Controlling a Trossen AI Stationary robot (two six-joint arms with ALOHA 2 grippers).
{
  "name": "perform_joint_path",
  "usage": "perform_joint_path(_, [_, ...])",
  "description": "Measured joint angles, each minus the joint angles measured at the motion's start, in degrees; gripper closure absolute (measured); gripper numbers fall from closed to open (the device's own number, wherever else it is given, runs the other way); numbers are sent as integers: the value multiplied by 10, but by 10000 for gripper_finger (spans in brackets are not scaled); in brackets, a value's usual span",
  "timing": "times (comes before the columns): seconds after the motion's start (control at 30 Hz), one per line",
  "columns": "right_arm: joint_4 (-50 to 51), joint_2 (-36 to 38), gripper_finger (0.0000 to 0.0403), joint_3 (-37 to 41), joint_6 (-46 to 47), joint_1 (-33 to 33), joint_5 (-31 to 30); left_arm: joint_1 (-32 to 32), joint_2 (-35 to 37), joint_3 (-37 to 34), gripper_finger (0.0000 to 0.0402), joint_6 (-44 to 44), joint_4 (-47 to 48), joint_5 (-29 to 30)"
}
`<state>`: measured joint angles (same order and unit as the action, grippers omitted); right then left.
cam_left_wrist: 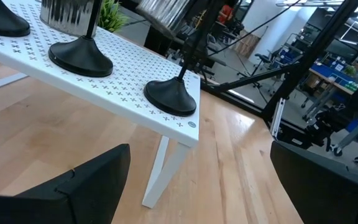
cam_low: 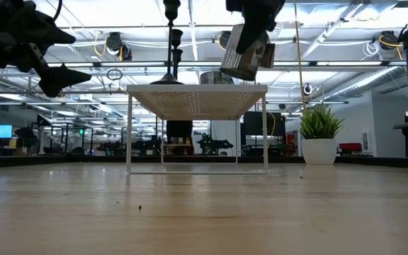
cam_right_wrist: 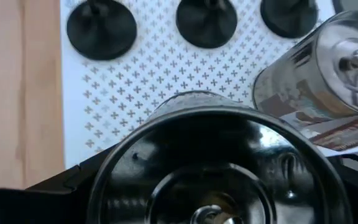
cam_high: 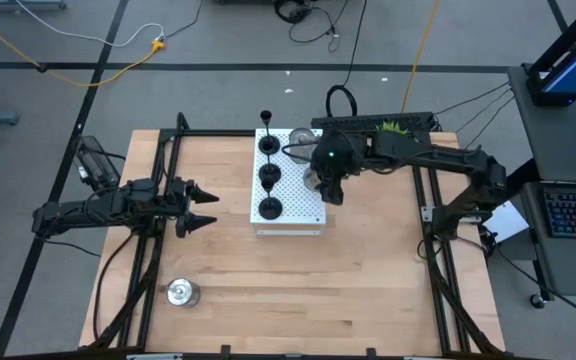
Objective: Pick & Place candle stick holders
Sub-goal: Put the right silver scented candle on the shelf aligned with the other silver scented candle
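Overhead first: right gripper (cam_high: 326, 186) is over the right edge of the white perforated board (cam_high: 290, 210), its fingers pinching a silver holder (cam_high: 320, 178). Three black holders (cam_high: 268, 176) stand in a row down the board's left side, a second silver holder (cam_high: 301, 138) sits at the board's far edge, and a third silver holder (cam_high: 180, 292) stands alone on the wooden surface (cam_high: 348, 280) near the front left. Left gripper (cam_high: 200, 207) hovers to the left of the board, fingers spread.

Level view: the carried silver holder (cam_low: 248, 51) hangs tilted above the board (cam_low: 197, 98), clear of it.

Left wrist view: spread fingers (cam_left_wrist: 98, 180) frame the board's corner and a black holder's base (cam_left_wrist: 170, 96).

Right wrist view: the gripped holder (cam_right_wrist: 210, 168) fills the foreground, another silver holder (cam_right_wrist: 328, 74) just beside it.
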<state>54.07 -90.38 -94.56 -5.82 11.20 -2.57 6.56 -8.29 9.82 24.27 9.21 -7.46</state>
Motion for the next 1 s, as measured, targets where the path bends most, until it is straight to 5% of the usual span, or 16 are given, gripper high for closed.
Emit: perform_joint_path(1.0, [3,-121,56,-87,-71,22,29,0,0,0,9,13,0,1])
